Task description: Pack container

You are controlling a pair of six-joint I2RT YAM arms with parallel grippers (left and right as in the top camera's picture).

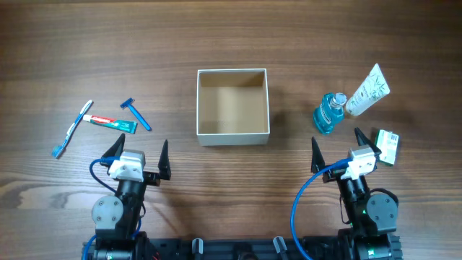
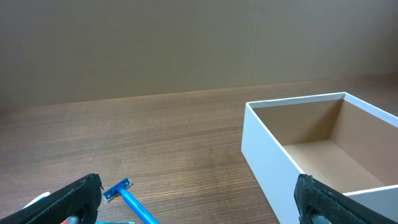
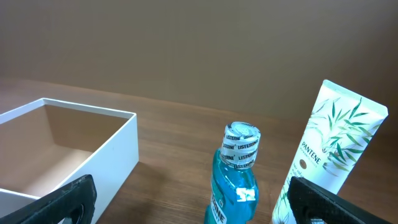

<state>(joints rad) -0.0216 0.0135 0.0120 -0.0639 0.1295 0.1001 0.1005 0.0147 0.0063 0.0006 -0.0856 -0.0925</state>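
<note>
**Overhead:** The container [image 1: 234, 137], a square open-topped box with white walls and a tan inside, sits empty at mid-worktop, ahead of both arms and between them. The left tool [image 1: 143, 142] and the right tool [image 1: 335, 137] are both spread wide and hold nothing. A toothbrush [image 1: 71, 130], toothpaste [image 1: 110, 123] and a razor [image 1: 136, 113] lie to the left. A mouthwash bottle [image 1: 329, 113], a shampoo tube [image 1: 367, 91] and a small carton [image 1: 388, 146] lie to the right.

**Left wrist:** The box stands ahead and to the right of the parted fingers, apart from them, with the razor lying low to the left.

**Right wrist:** The box's near corner shows at left, well clear of the tool. The bottle and tube lie directly ahead.

The thin cardboard looks light and fairly stiff, and probably slides if nudged. The top edge of a wall is the likeliest place to pinch it, and gently, since the walls may bow.
</note>
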